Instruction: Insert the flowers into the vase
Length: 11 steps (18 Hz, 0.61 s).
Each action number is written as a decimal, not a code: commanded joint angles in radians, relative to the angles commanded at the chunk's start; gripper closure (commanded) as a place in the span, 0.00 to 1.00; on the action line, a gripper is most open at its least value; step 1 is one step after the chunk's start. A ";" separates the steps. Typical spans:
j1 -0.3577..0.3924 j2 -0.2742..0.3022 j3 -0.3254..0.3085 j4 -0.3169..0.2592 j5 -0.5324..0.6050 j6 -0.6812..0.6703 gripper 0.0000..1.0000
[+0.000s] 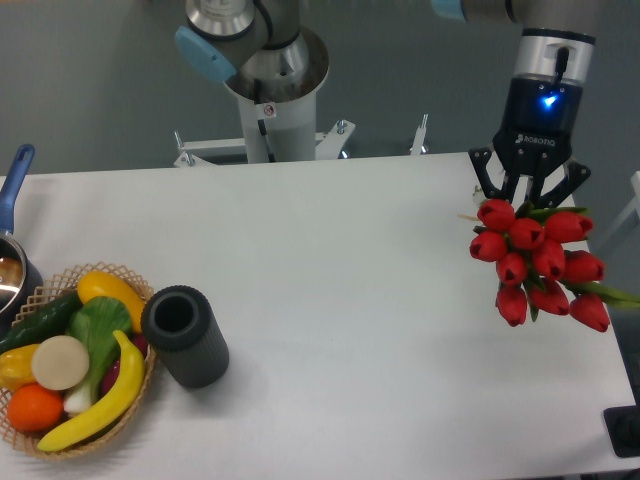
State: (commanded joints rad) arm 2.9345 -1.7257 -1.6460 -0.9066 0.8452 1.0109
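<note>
The flowers (541, 261), a bunch of red closed tulip buds with green leaves, hang at the table's right edge. My gripper (529, 192) stands directly above them, fingers slanting down and closed around the hidden stems at the top of the bunch. The vase (184, 335), a dark grey matte cylinder with a round open mouth, stands upright at the front left of the white table (350, 300), far from the gripper and beside the basket.
A wicker basket (70, 370) with yellow, green and orange produce sits at the front left, touching the vase. A blue-handled metal pot (12, 250) is at the left edge. The arm's base column (272, 110) rises behind the table.
</note>
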 joint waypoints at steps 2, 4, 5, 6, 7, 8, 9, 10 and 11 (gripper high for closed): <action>-0.003 0.002 -0.011 0.002 0.003 0.003 0.85; -0.002 0.000 -0.005 0.000 0.003 0.002 0.85; -0.002 0.000 -0.003 0.000 0.002 0.000 0.84; -0.002 0.000 -0.005 0.000 0.002 0.000 0.84; -0.003 0.000 -0.005 0.000 0.002 0.000 0.84; -0.002 0.000 0.001 0.000 0.002 0.000 0.84; 0.000 0.000 0.002 0.000 0.002 0.000 0.84; 0.000 0.000 0.002 0.000 0.002 -0.002 0.84; -0.002 0.000 0.000 0.000 0.002 -0.008 0.84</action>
State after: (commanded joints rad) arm 2.9330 -1.7257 -1.6459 -0.9066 0.8468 1.0033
